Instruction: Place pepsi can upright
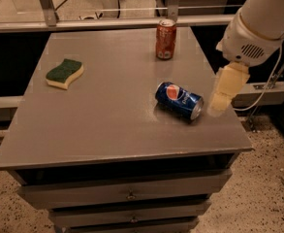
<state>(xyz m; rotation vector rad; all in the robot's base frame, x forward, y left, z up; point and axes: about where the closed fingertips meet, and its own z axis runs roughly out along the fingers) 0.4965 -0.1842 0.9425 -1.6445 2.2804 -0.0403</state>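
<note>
Pepsi can is the one that matters, so where is your hand against it?

My hand hangs low at the right edge of the worktop, toward the front corner as the camera shows it. I cannot tell from here whether it is released or clenched, but it grasps nothing that I can see. The can is the nearest thing, just beside the hand on its left in the view. It looks apart from the hand, not touching, and it lies on its side on the right half of the worktop.

Which way does its long axis run?

Slantwise. One end points off to the far left, and the silver end faces front-right, almost straight at my hand. So I meet the can end-on, not across its body. I judge the coming move turns on that: I would need to come over the can, set the hand across the axis, and then tip the can onto a silver end.

Anything in the way?

A red-orange soda can stands upright at the far edge, well apart from the blue one. A green and yellow sponge lies on the left side, also well apart. Neither crowds the spot, I think. As for progress, the righting is not yet done.
</note>
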